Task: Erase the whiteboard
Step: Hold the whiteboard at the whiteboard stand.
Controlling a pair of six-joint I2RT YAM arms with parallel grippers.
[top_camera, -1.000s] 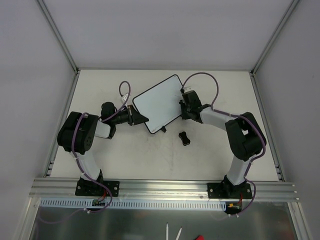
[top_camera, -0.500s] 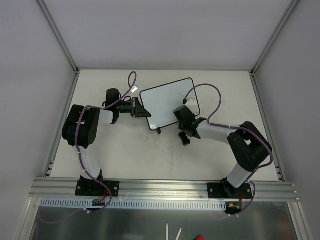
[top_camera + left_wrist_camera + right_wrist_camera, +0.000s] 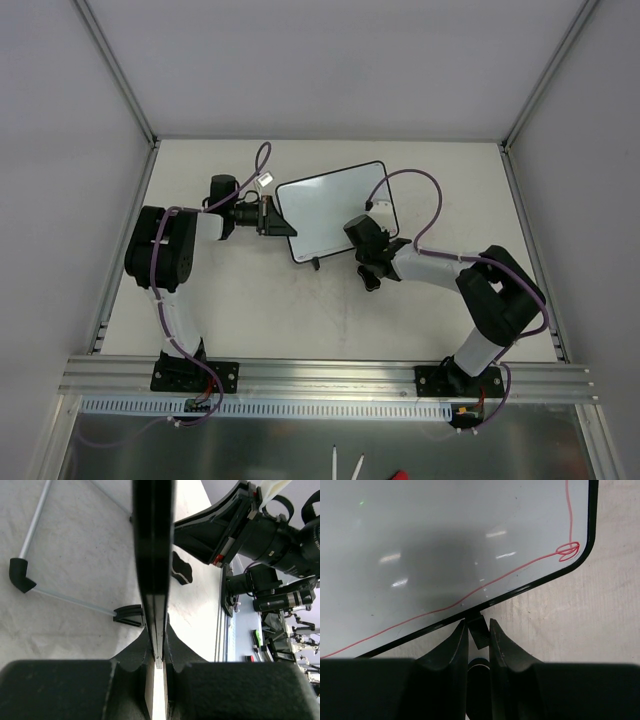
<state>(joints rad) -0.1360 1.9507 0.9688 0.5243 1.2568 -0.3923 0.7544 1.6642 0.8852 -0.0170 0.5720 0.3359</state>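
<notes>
A: Where is the whiteboard (image 3: 335,205)?

B: It is in the middle of the surface (image 3: 250,310), a bit to the far side. It is turned a little, so one short side points to the left.

A: What do the left jaws do?

B: They are pressed onto that left short side of the whiteboard and pinch its thin black rim. The left wrist view shows the whiteboard from the side, like a dark stripe going right into the jaws.

A: And the right jaws?

B: They are at the near long side of the whiteboard, close to its right corner. They are pulled close together, with only a thin gap. A small black foot (image 3: 479,632) of the whiteboard sticks into that gap. I cannot tell if the jaws squeeze the foot or just sit around it.

A: Is the whiteboard clean?

B: No. A thin red line (image 3: 470,593) runs along its near side and makes a little loop (image 3: 568,550) by the right corner.

A: What is the small black thing?

B: That is the eraser (image 3: 371,278). It lies on the surface just beside the near side of the whiteboard, under the right arm.
</notes>
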